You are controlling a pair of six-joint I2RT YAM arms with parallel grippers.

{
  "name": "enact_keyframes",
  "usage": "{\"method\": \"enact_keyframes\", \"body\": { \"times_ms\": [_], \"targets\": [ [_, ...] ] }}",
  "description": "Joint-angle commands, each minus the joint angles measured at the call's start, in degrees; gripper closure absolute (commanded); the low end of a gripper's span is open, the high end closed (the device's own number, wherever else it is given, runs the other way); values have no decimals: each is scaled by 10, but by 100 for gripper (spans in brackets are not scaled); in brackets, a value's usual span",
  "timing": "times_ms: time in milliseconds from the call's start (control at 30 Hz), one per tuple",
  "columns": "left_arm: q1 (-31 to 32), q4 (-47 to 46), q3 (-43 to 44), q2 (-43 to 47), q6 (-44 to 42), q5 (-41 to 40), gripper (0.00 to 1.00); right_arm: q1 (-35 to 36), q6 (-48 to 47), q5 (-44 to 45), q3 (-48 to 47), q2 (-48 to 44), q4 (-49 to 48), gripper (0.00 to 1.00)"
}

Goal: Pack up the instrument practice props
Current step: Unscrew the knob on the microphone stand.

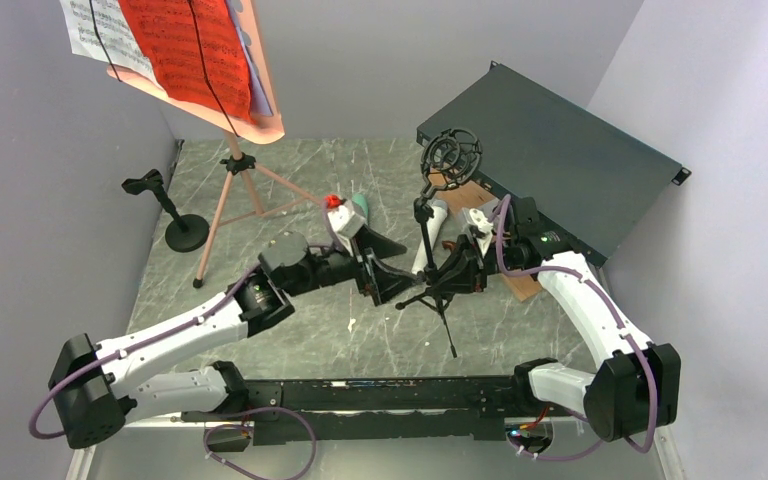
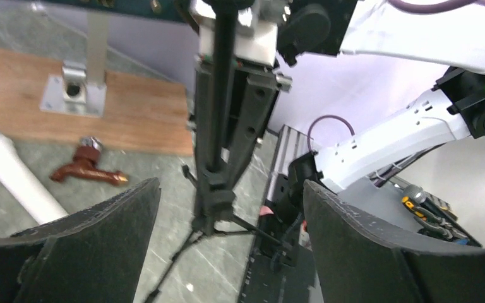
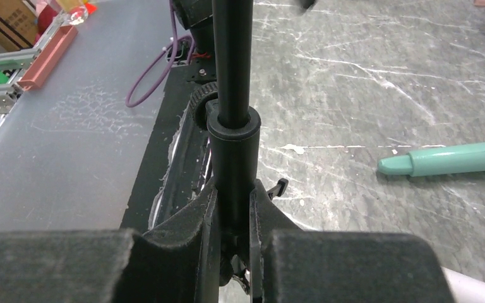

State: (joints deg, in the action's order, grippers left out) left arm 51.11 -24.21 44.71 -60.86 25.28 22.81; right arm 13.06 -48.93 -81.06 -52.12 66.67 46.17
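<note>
A black microphone mount with tripod legs (image 1: 438, 298) and a ring cradle (image 1: 451, 153) stands mid-table. My right gripper (image 1: 460, 268) is shut on its pole (image 3: 233, 136), jaws pressed on either side (image 3: 233, 208). My left gripper (image 1: 392, 282) is open, its fingers (image 2: 113, 221) wide apart on both sides of the same pole (image 2: 218, 126) without touching it. A white microphone (image 2: 12, 173) and a green microphone (image 3: 448, 159) lie on the table. The pink music tripod (image 1: 230, 190) holds white and red pages (image 1: 185, 40) at the back left. A second black mount (image 1: 175, 218) stands at the left.
A large dark green box (image 1: 560, 160) sits at the back right, over a brown wooden board (image 2: 31, 101). A small reddish-brown tap (image 2: 88, 167) lies by the board. Walls close in the left, back and right sides.
</note>
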Motion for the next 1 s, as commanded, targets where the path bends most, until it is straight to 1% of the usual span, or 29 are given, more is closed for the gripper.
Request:
{"method": "enact_keyframes", "body": {
  "times_ms": [0, 67, 167, 233, 267, 333, 433, 467, 600, 667, 767, 833, 933, 967],
  "targets": [
    [68, 108, 40, -1, 32, -174, 16, -3, 55, -24, -15, 0, -69, 100],
    [82, 137, 54, -16, 57, -213, 26, -4, 81, -21, -10, 0, -93, 100],
    [96, 174, 72, -33, 83, -260, 29, -3, 116, -15, -4, 0, -127, 100],
    [103, 179, 76, -40, 96, -283, 31, -3, 134, -11, 0, 0, -143, 100],
    [104, 176, 77, -43, 101, -290, 31, -3, 139, -10, 1, 0, -148, 100],
    [106, 172, 81, -51, 108, -302, 36, -3, 144, -9, 2, 1, -152, 100],
    [108, 176, 92, -66, 114, -316, 38, -3, 145, -9, 3, 0, -154, 100],
    [108, 173, 94, -71, 114, -316, 41, -4, 146, -9, 4, 0, -154, 100],
    [108, 143, 91, -78, 110, -298, 48, -3, 143, -6, 5, 0, -153, 100],
    [108, 132, 89, -77, 106, -286, 57, -3, 142, -5, 5, 0, -153, 100],
    [108, 126, 86, -75, 101, -273, 73, -3, 140, -5, 5, -1, -153, 100],
    [108, 121, 83, -73, 96, -261, 82, -3, 140, -6, 5, -1, -152, 100],
    [108, 99, 73, -70, 68, -235, 96, -3, 139, -6, 6, -1, -152, 100],
    [108, 89, 69, -67, 50, -212, 98, -3, 139, -6, 6, -1, -152, 100]
  ]
}}
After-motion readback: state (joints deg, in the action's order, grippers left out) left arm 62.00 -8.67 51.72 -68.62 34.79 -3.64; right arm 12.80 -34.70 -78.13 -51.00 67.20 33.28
